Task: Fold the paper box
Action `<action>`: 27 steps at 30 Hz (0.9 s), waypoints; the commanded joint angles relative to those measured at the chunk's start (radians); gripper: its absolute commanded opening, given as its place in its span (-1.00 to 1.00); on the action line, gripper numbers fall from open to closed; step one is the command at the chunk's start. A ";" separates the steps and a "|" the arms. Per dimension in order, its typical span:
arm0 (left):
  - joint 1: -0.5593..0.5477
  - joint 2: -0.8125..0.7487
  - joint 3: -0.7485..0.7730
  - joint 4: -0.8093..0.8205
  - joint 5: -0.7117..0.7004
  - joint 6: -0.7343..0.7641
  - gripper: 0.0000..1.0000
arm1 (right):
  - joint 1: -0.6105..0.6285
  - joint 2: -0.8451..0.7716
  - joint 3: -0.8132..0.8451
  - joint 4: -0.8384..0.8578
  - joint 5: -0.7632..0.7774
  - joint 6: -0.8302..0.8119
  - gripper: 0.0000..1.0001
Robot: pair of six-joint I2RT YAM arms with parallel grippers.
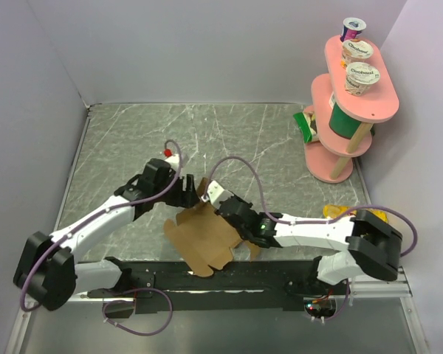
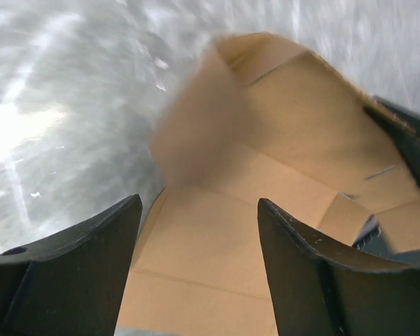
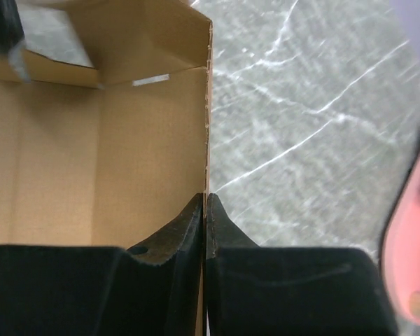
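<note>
The paper box (image 1: 204, 240) is brown cardboard, partly folded, lying at the near middle of the table between both arms. My right gripper (image 1: 227, 207) pinches an upright side wall of the box (image 3: 140, 147); its jaws (image 3: 206, 200) are shut on the thin cardboard edge. My left gripper (image 1: 190, 193) hovers at the box's far-left corner. In the left wrist view its fingers (image 2: 199, 210) stand wide apart over the box floor (image 2: 217, 238) with nothing between them. A blurred flap (image 2: 203, 133) rises just ahead of them. The right gripper's dark fingers (image 2: 406, 143) show at that view's right edge.
A pink three-tier stand (image 1: 354, 110) with yoghurt cups (image 1: 362, 77) and a green pack (image 1: 306, 125) occupies the back right corner; its base (image 3: 409, 259) shows in the right wrist view. A yellow object (image 1: 338, 212) lies behind the right arm. Grey walls enclose the marbled table (image 1: 207, 140).
</note>
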 commanded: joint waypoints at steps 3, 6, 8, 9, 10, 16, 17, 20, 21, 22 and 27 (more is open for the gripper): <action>0.035 -0.133 -0.175 0.182 -0.199 -0.255 0.32 | 0.006 0.110 0.058 0.220 0.114 -0.184 -0.86; 0.039 -0.178 -0.250 0.236 -0.224 -0.300 0.32 | 0.007 0.147 0.075 0.251 0.120 -0.233 -0.89; 0.038 -0.205 -0.288 0.253 -0.258 -0.311 0.30 | 0.007 0.161 0.075 0.277 0.122 -0.258 -0.89; 0.038 -0.234 -0.300 0.271 -0.258 -0.318 0.29 | 0.007 0.166 0.075 0.286 0.125 -0.272 -0.89; 0.039 -0.251 -0.313 0.285 -0.255 -0.318 0.29 | 0.007 0.167 0.076 0.286 0.126 -0.273 -0.89; 0.046 -0.239 -0.366 0.316 -0.200 -0.309 0.19 | 0.009 0.189 0.073 0.355 0.180 -0.353 -0.92; 0.046 -0.236 -0.379 0.327 -0.197 -0.311 0.18 | 0.009 0.199 0.069 0.399 0.180 -0.371 -0.92; 0.046 -0.245 -0.390 0.364 -0.219 -0.293 0.14 | 0.007 0.226 0.056 0.473 0.171 -0.446 -0.94; 0.047 -0.251 -0.383 0.365 -0.224 -0.286 0.13 | 0.006 0.233 0.047 0.496 0.169 -0.472 -0.95; 0.047 -0.254 -0.374 0.365 -0.224 -0.277 0.13 | 0.006 0.241 0.046 0.509 0.165 -0.485 -0.97; 0.058 -0.274 -0.342 0.416 -0.212 -0.245 0.15 | -0.008 0.238 0.033 0.533 0.115 -0.513 -1.00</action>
